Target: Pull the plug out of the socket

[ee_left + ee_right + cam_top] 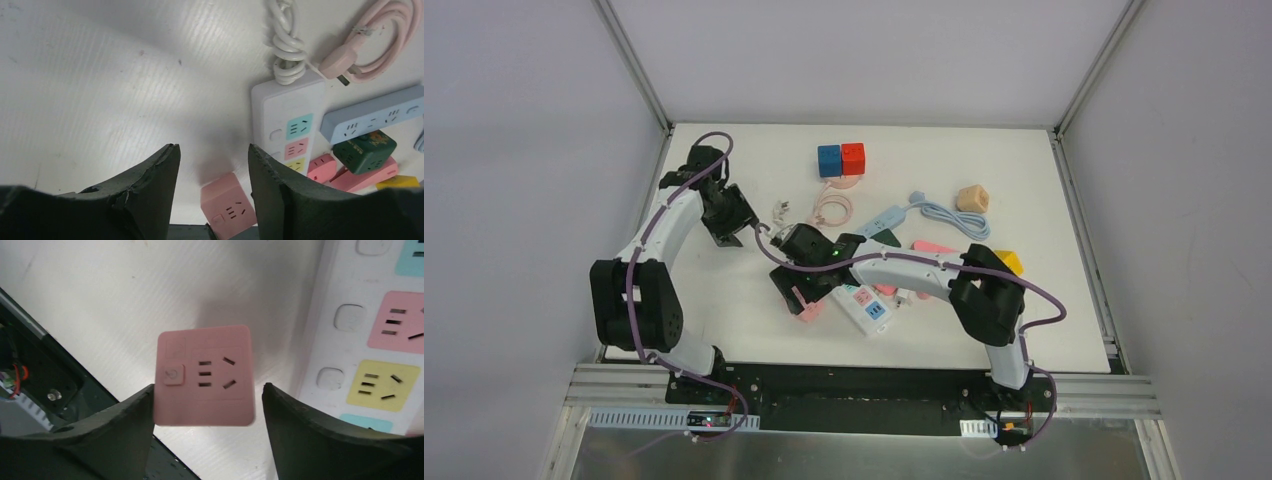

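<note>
Near middle of table [724, 330]: right gripper [207, 387] spread open astride pink cube plug [205, 375], one finger against its side, the other just shy; plug off the white power strip [350, 315], just beside its coloured outlets. Farther left: left gripper [214, 150] open above white tabletop. Toward far edge: coiled pink cable [834, 208], then blue cube [829, 160] and red cube [853, 158] touching side by side.

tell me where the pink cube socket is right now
The pink cube socket sits between the open fingers of the right pincer in the right wrist view, just left of the white power strip.
</note>
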Robot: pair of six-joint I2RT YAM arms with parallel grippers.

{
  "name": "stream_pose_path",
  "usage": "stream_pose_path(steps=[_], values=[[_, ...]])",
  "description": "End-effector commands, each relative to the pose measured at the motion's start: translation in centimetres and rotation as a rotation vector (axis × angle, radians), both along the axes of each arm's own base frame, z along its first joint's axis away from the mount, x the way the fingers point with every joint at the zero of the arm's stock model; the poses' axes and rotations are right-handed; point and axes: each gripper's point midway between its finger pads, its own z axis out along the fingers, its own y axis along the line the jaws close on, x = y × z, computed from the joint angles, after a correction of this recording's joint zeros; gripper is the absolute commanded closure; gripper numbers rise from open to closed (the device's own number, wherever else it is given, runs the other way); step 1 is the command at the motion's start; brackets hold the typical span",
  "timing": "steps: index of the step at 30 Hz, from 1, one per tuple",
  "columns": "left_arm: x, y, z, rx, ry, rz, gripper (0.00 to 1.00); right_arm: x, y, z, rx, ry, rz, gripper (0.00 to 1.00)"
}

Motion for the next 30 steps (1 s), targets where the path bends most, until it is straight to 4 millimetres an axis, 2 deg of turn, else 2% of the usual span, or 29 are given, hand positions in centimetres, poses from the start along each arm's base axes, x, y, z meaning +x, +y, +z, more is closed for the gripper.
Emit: stream_pose_path(steps=[1, 2, 4, 9, 13, 17, 21, 24, 27, 30], values=[[-0.7, 1.6, 1.1, 0.034, -0.061, 0.035, 0.41, 0.8, -0.2, 2.0, -0.003, -0.013, -0.121, 0.15], [-1.0, 1.7, 1.1, 0.04, -0.059, 0.036, 0.35, 1.0, 0.3, 2.9, 0.031, -0.018, -0.132, 0.09], [-1.2, 1.7, 1.3, 0.043, -0.065, 0.025, 0.31, 1.5, 1.4, 4.5, 0.103, -0.037, -0.158, 0.02], [-1.1, 1.2, 1.6, 0.014, -0.084, -0.001, 0.28, 2.9, 3.2, 7.5, 0.214, -0.062, -0.24, 0.0], [-1.0, 0.9, 1.4, -0.004, -0.101, -0.001, 0.28, 4.1, 2.8, 10.2, 0.303, -0.128, -0.311, 0.0], [-0.8, -0.4, 1.8, -0.072, -0.149, -0.027, 0.3, 7.0, 0.4, 13.8, 0.366, -0.26, -0.434, 0.0], [-0.1, -2.2, 3.0, -0.166, -0.208, -0.093, 0.34, 11.7, -3.2, 16.5, 0.395, -0.364, -0.585, 0.01], [0.6, -2.8, 4.3, -0.191, -0.251, -0.124, 0.34, 15.9, -6.4, 17.3, 0.403, -0.399, -0.69, 0.01], [1.1, -2.6, 5.2, -0.172, -0.277, -0.138, 0.34, 21.0, -9.7, 16.7, 0.399, -0.425, -0.781, 0.01], [1.3, -2.2, 5.7, -0.153, -0.281, -0.131, 0.26, 25.1, -11.9, 16.5, 0.371, -0.452, -0.837, 0.0]])
